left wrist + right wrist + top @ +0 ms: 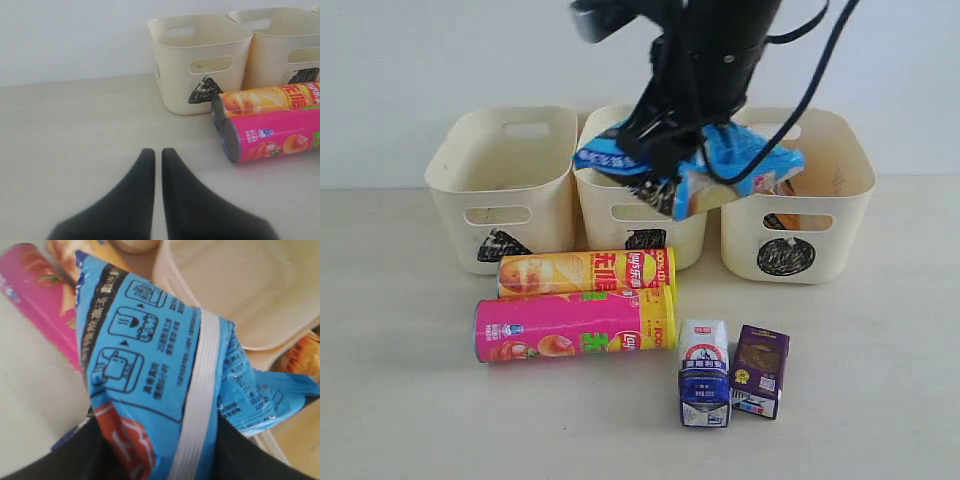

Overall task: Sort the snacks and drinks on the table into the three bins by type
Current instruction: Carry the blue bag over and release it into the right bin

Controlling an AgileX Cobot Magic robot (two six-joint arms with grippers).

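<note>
Arm on the right reaches down from above, the right gripper (672,172) clamped on the blue foil bag (752,160), aloft over the middle bin (618,212) and circle-marked bin (840,175). The left gripper (157,161) is shut, empty, low over the bench (75,130).

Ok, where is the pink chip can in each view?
Exterior: pink chip can lies on its side, in front of the yellow-orange can.
Left wrist: pink chip can beside that can, end toward the camera.
Right wrist: pink chip can partly hidden behind the blue bag.
Shared landmark: the cream bins.
</note>
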